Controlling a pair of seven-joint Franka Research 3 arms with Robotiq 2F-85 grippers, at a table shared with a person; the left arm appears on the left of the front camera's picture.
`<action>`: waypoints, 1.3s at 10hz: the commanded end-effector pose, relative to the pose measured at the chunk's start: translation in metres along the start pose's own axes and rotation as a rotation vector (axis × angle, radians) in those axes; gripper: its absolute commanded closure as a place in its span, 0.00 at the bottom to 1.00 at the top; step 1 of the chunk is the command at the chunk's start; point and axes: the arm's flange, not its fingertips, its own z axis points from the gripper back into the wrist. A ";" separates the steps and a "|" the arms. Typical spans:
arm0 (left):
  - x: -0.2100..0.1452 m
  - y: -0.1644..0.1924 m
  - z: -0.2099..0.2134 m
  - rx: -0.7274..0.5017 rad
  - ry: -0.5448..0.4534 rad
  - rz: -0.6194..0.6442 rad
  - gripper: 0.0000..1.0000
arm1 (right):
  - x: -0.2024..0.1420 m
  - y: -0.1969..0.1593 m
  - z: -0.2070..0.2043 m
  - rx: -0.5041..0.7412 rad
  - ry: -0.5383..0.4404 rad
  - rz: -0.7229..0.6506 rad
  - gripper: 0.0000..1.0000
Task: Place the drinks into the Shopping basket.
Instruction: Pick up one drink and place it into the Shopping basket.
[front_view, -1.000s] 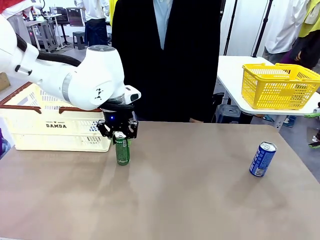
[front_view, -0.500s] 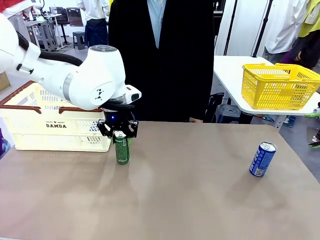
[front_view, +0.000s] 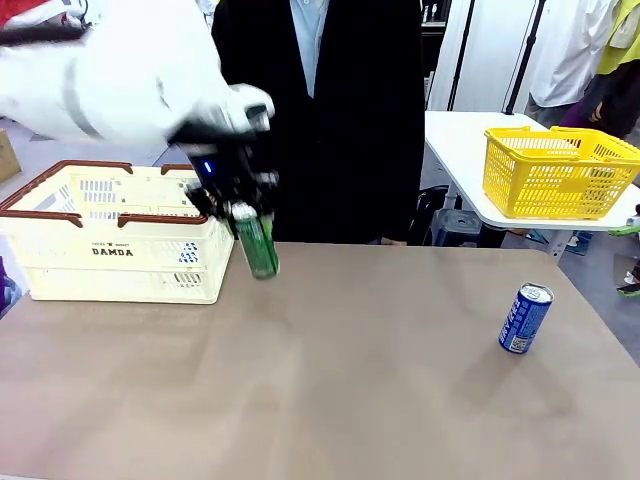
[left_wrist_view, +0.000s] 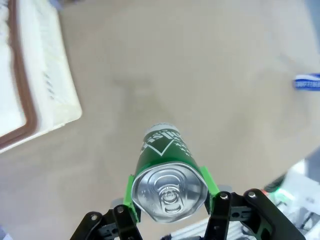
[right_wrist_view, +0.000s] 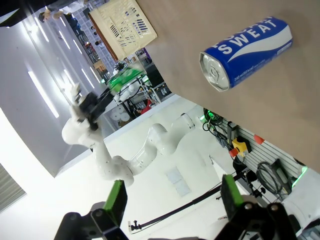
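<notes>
**A:** Where is the green can at this moment?

**B:** The green can (front_view: 259, 247) is held by the left fingers (front_view: 241, 208), which are closed narrowly on its upper part. It hangs tilted above the worktop (front_view: 350, 380). It is just beside the right end of the Shopping basket (front_view: 110, 268), outside its wall and not inside it. The left arm looks blurred in the front view.

**A:** What does the left wrist view show?

**B:** There I look down on the silver top of the can. The green pads (left_wrist_view: 131, 194) press on it from both sides. A corner of the basket with its dark brown rim is at the upper left, apart from the can.

**A:** And the other drink?

**B:** The blue can (front_view: 525, 318) stands on the worktop at the robot's right side, well apart from the Shopping basket. Nothing touches it.

**A:** How are the right fingers?

**B:** The right fingers (right_wrist_view: 231, 197) are spread wide and hold nothing. In the right wrist view the blue can is far ahead of them.

**A:** Is anything else there?

**B:** A person (front_view: 330, 120) in dark clothes stands at the far side. A yellow basket (front_view: 555, 175) rests on a white side table (front_view: 455, 150) behind the worktop.
</notes>
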 end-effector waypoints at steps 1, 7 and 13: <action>0.012 0.027 0.072 -0.055 -0.074 0.004 1.00 | -0.003 0.002 -0.003 -0.005 -0.011 -0.009 0.00; 0.106 0.197 0.115 0.074 -0.241 0.375 1.00 | -0.003 0.002 -0.003 -0.005 -0.011 -0.009 0.00; 0.107 0.279 0.020 0.155 -0.091 0.453 1.00 | -0.003 0.002 -0.003 -0.005 -0.011 -0.009 0.00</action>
